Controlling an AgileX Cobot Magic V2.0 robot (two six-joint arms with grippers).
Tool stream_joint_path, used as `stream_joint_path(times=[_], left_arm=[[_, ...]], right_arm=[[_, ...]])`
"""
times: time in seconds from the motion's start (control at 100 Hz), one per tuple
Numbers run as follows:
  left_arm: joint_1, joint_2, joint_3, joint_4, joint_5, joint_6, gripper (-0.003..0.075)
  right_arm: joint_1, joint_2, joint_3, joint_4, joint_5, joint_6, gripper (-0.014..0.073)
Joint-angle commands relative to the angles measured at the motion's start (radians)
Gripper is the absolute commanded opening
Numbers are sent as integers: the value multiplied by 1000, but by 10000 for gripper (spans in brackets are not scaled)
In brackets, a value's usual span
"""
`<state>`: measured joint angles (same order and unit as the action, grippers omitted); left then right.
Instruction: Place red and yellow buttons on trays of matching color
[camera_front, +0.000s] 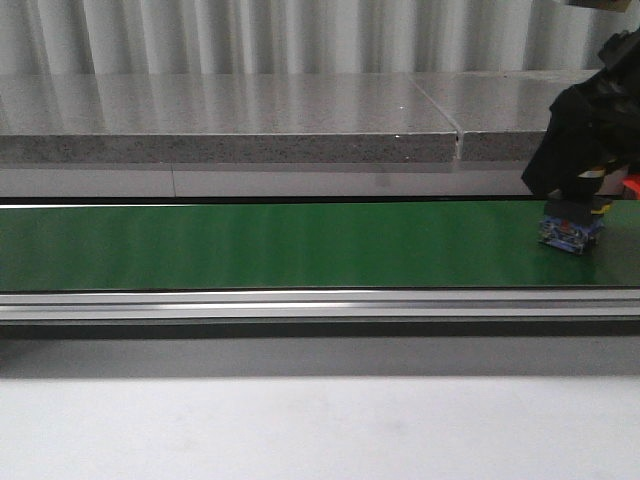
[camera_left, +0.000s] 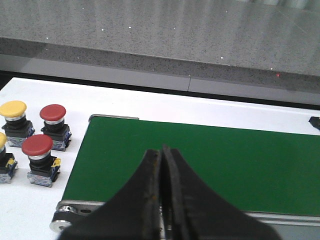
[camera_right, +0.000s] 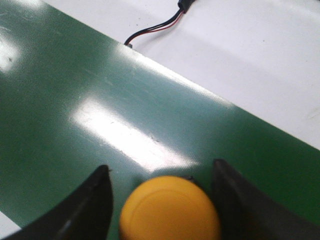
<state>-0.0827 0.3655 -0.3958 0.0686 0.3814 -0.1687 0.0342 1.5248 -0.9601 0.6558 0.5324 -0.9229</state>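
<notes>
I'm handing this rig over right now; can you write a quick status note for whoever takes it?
Left end effector: shut, empty, above the green belt.
Right end effector: open, fingers either side of a yellow button standing on the belt; no contact visible.
Two red buttons and two more yellow ones wait beside the belt.
No trays in view; nothing visibly sorted.

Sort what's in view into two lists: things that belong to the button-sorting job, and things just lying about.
Part of the job:
yellow button on the green belt, between the right gripper's open fingers
two red buttons
two yellow buttons beside them

Just lying about:
red-and-black cable
grey stone ledge

No trays are in view.
</notes>
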Motion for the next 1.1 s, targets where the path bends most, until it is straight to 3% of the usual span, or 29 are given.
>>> stream_joint_path(times=[0.0,0.05,0.12,0.43,0.9,1.09], left_arm=[[-7,6,-27,-1,-78,0,-21],[-7,6,-27,-1,-78,0,-21],[-7,6,-27,-1,-78,0,-21],[-7,6,-27,-1,-78,0,-21],[-7,6,-27,-1,-78,0,-21],[-7,6,-27,-1,-78,0,-21]], right_arm=[[1,-34,-27,27,-12,3,253],[1,-34,-27,27,3,6,174],[1,-34,-27,27,10,29,129],[-103,-116,-27,26,-7,146,130],[-620,-206,-26,27,-23,348,130],[-748,-204,-26,27,-117,429,130]])
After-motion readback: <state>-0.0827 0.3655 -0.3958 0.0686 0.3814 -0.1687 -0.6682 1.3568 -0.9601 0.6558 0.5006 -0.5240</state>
